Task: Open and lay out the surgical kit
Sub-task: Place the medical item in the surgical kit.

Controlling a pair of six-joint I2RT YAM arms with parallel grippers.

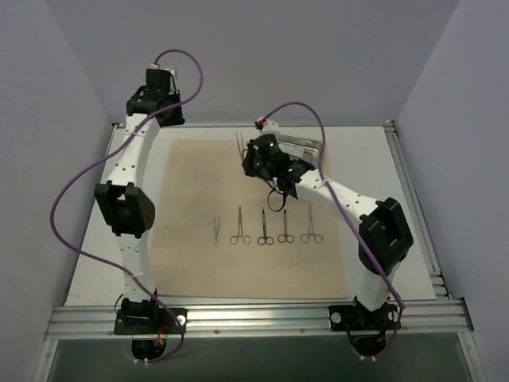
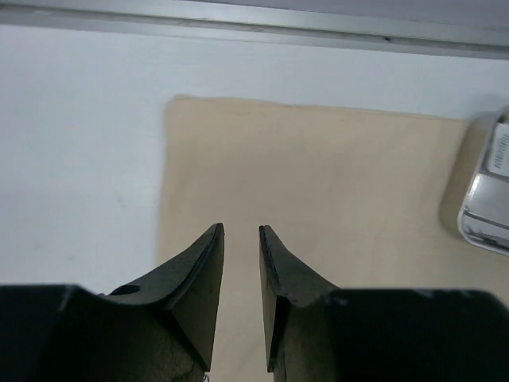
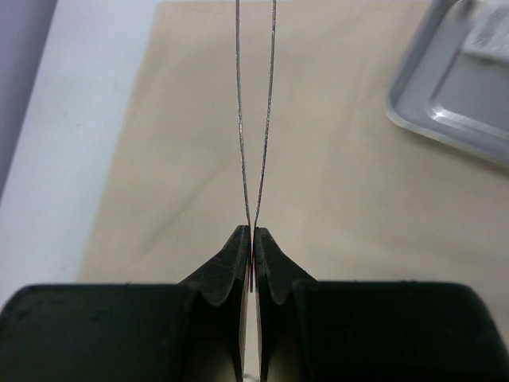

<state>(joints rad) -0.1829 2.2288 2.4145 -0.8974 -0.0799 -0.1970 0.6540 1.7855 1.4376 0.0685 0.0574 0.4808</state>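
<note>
The beige cloth wrap [image 1: 254, 263] lies spread flat on the table. On it, in a row, lie one pair of tweezers [image 1: 215, 231] and several scissor-handled clamps [image 1: 274, 228]. My right gripper [image 3: 252, 231] is shut on a second pair of tweezers [image 3: 254, 119], whose prongs point away over the cloth. In the top view this gripper [image 1: 250, 157] holds them [image 1: 239, 143] just left of the steel tray [image 1: 312, 148]. The tray [image 3: 445, 95] holds a white packet [image 3: 489, 36]. My left gripper [image 2: 241, 229] is open and empty above the cloth's far left corner [image 2: 183, 111].
The left arm [image 1: 127, 199] stands along the cloth's left edge. Metal rails [image 1: 254, 317] run along the table's near edge and right side. The tray's corner [image 2: 485, 207] shows at the right of the left wrist view. White walls close in the sides.
</note>
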